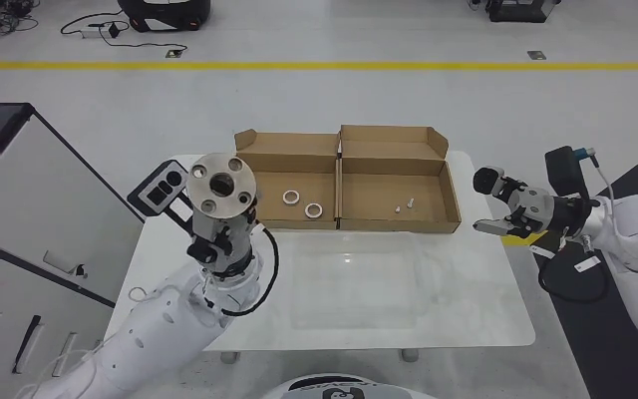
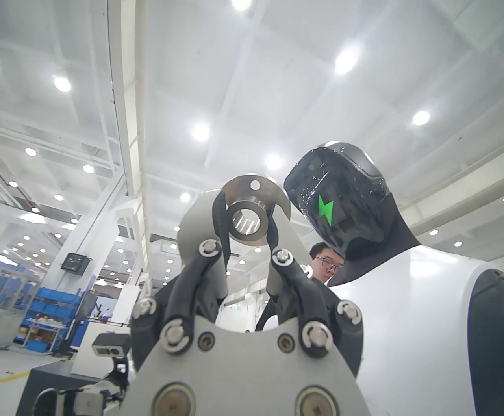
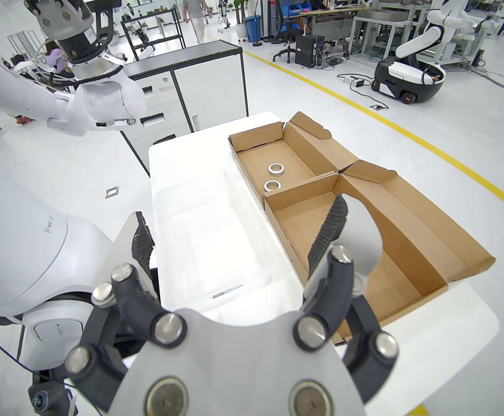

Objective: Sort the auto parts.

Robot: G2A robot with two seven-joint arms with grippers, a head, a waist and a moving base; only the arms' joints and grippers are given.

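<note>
left hand (image 2: 245, 226) was raised, pointed upward over the left edge of the desk (image 1: 478, 299), clamped on one flanged metal part (image 1: 221, 184). right hand (image 1: 490, 204) was held level off the desk's right side, fingers apart. two rings (image 1: 293, 198) were counted in the left box (image 1: 289, 150), two small pale pieces (image 1: 409, 202) in the right box (image 1: 394, 148), too small to be identified. one clear tray (image 1: 354, 284) was barely made out.

You ran this in a big industrial robotics lab hall: high ceiling with round lights (image 2: 346, 59), pale floor with a yellow line (image 1: 319, 66), workbenches (image 3: 378, 15) loaded with gear, an office chair (image 3: 285, 37), racks of blue bins (image 2: 37, 305), another mobile robot (image 3: 409, 77) parked nearby, loose cables (image 3: 356, 82) beside it.
</note>
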